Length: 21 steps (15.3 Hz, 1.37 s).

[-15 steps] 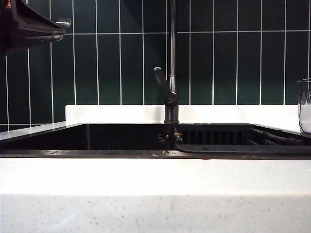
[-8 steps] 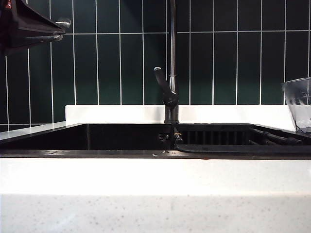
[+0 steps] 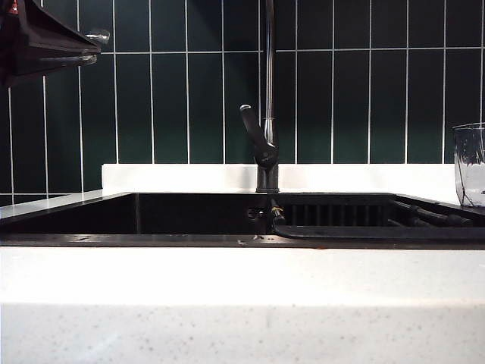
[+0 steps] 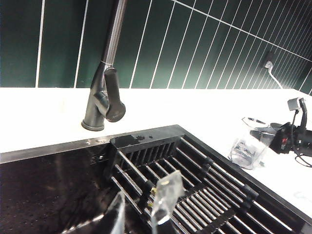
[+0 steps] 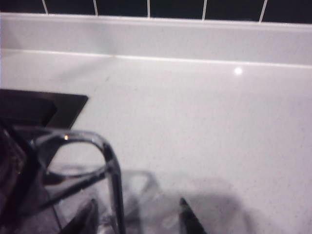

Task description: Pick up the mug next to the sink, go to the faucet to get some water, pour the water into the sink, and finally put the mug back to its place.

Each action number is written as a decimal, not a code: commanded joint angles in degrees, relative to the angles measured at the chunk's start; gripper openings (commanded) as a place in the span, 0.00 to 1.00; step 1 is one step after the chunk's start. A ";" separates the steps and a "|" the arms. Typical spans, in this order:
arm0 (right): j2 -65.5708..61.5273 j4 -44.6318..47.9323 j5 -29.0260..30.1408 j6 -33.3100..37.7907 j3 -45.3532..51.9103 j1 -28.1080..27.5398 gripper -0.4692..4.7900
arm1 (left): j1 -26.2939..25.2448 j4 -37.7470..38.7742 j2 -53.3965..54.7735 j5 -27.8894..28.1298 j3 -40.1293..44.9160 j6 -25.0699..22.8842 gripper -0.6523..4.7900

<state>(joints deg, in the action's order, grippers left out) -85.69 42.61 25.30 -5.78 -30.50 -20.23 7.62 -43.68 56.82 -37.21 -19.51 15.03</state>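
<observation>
**Right gripper at the mug.** The clear, faceted glass mug (image 3: 470, 163) has tipped and come upright again within the last second. It now stands a little nearer the tall dark metal faucet (image 3: 267, 144) than before, on the white speckled stone counter (image 3: 227, 273) beside the wide black rectangular sink (image 3: 189, 240).

Your right gripper (image 5: 139, 217) is low at the mug's side, with the handle just ahead of its fingertips. You cannot tell whether the jaws grip the handle or only touch it.

Your left gripper (image 4: 141, 209) hangs over the sink, jaws narrowly apart and empty. The faucet is ahead of it and the mug is well off to its side.

The shift suggests contact has been made, so the pick-up appears under way. Confirm the hold before lifting.
</observation>
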 commanded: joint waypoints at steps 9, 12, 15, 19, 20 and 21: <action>0.13 -1.68 1.62 -1.36 -0.13 0.77 0.49 | -0.02 -0.59 -0.09 0.15 -0.39 -0.02 0.26; 0.13 -1.92 1.62 -1.33 -0.11 0.77 0.49 | -0.02 -0.57 -0.09 0.15 -0.39 -0.02 0.26; 0.17 -3.93 1.66 -1.29 -0.11 0.83 0.49 | -0.02 -0.57 -0.09 0.15 -0.39 -0.02 0.26; 0.39 -4.42 1.68 0.28 -0.11 0.85 0.49 | -0.02 -0.57 -0.09 0.15 -0.39 -0.02 0.26; 0.72 -4.66 1.66 1.01 -0.11 0.85 0.49 | -0.02 -0.55 -0.09 0.15 -0.39 -0.02 0.26; 1.36 -4.96 1.66 1.29 -0.11 0.85 0.49 | -0.02 -0.55 -0.09 0.15 -0.39 -0.02 0.26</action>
<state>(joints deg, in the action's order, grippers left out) -85.21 37.34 26.61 -5.13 -30.48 -19.44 7.62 -43.66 56.82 -36.95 -19.51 15.03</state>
